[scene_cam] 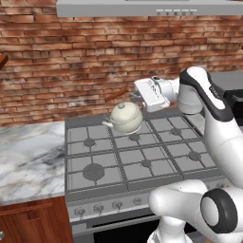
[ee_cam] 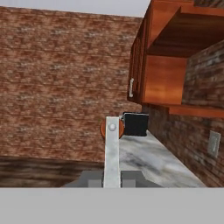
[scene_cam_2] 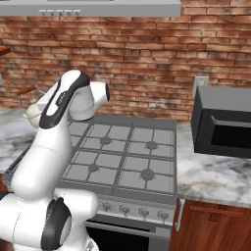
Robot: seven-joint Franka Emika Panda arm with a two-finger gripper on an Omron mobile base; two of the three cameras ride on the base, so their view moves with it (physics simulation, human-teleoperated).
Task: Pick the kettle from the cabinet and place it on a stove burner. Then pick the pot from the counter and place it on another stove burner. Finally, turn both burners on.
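The cream-white kettle hangs by its arched handle, spout to the left, low over the back row of the silver stove, near the back middle burner. My gripper reaches in from the right and is shut on the handle beside its reddish-brown wooden piece. In the hand view the grey handle strip rises up the middle with the wooden piece behind it. From the right base view my arm covers most of the kettle. The reddish-brown cabinet hangs up and to the right of the hand. The pot is out of view.
White marble counter lies left of the stove. Another stretch on the right carries a black microwave. A knob row runs along the stove front. A range hood hangs above. A dark box stands on the far counter.
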